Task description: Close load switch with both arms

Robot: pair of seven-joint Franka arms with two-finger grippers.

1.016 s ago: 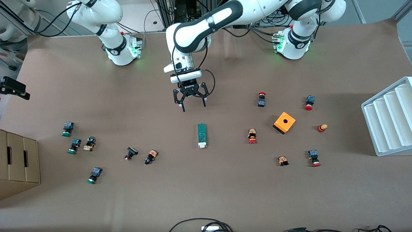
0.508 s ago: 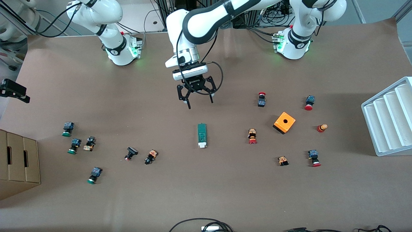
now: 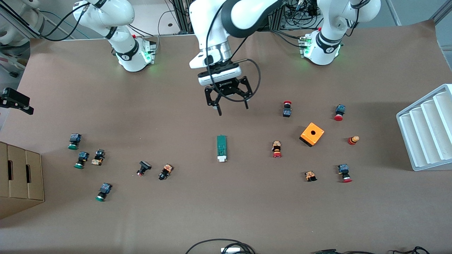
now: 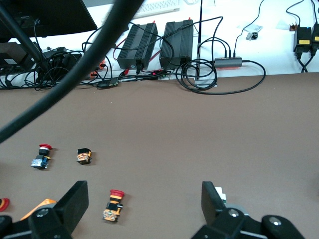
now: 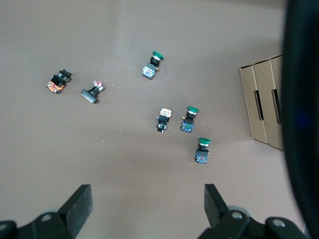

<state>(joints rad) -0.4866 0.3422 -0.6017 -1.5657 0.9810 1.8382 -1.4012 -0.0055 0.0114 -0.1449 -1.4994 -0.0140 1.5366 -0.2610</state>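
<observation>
The load switch (image 3: 221,148), a narrow green block with a white end piece, lies flat at the table's middle. My left gripper (image 3: 233,110) hangs open and empty above the bare table, between the switch and the robot bases. In the left wrist view its fingers (image 4: 76,200) stand wide apart around bare table, and a white bit of the switch (image 4: 222,193) peeks beside one finger. My right gripper (image 5: 148,201) is just visible at the front view's left edge. Its wrist view shows it open and empty, high over the table toward the right arm's end.
An orange box with a hole (image 3: 312,134) and several red-capped buttons (image 3: 277,149) lie toward the left arm's end, beside a white stepped tray (image 3: 427,130). Green-capped buttons (image 3: 73,141) and a cardboard box (image 3: 21,176) lie toward the right arm's end.
My left gripper has swung toward the left arm's end of the table and risen a little, still open. The load switch has not moved.
</observation>
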